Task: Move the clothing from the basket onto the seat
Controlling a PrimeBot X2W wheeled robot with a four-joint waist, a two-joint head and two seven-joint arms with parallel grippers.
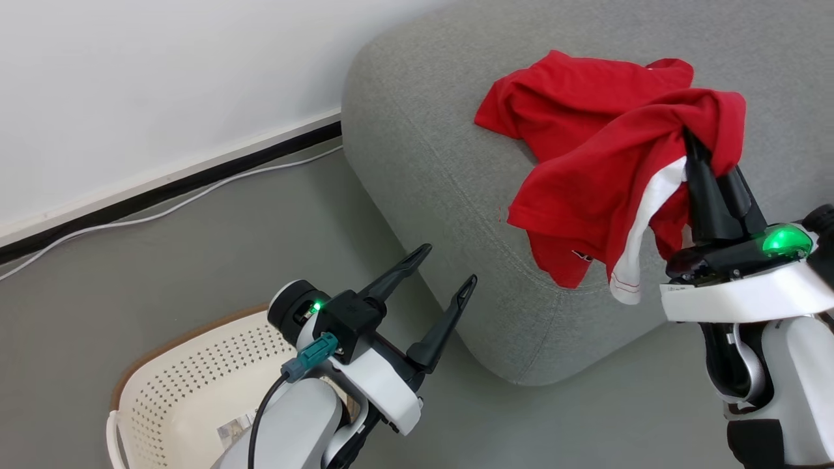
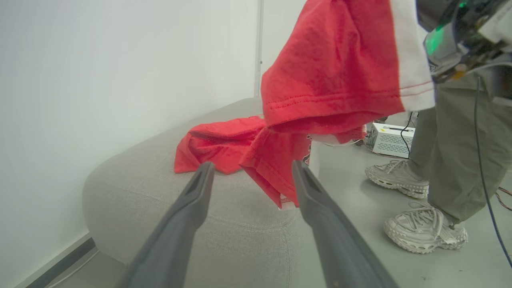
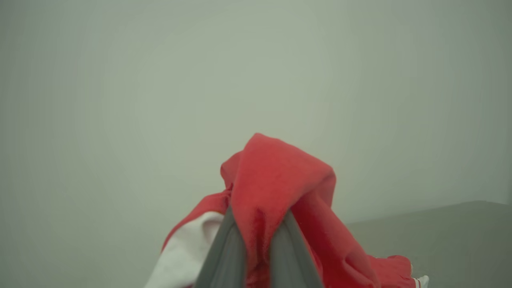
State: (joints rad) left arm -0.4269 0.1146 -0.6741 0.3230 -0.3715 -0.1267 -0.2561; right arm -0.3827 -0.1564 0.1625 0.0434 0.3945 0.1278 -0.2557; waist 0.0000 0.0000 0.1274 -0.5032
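Note:
A piece of red clothing with a white panel (image 1: 599,195) hangs over the front of the grey seat (image 1: 430,163), with my right gripper (image 1: 692,146) shut on its bunched top. Part of the red fabric (image 1: 567,98) rests on the seat cushion. The right wrist view shows the fabric (image 3: 276,176) pinched between its fingers. My left gripper (image 1: 449,264) is open and holds nothing, hovering above the floor between the cream basket (image 1: 195,384) and the seat's front edge. Its wrist view looks at the hanging clothing (image 2: 332,72) and the seat (image 2: 224,208) past its gripper (image 2: 252,172).
A white wall and dark baseboard (image 1: 169,182) run behind, with a white cable (image 1: 163,212) on the floor. A person's legs and pale sneakers (image 2: 424,228) stand right of the seat in the left wrist view, near a white box (image 2: 390,138).

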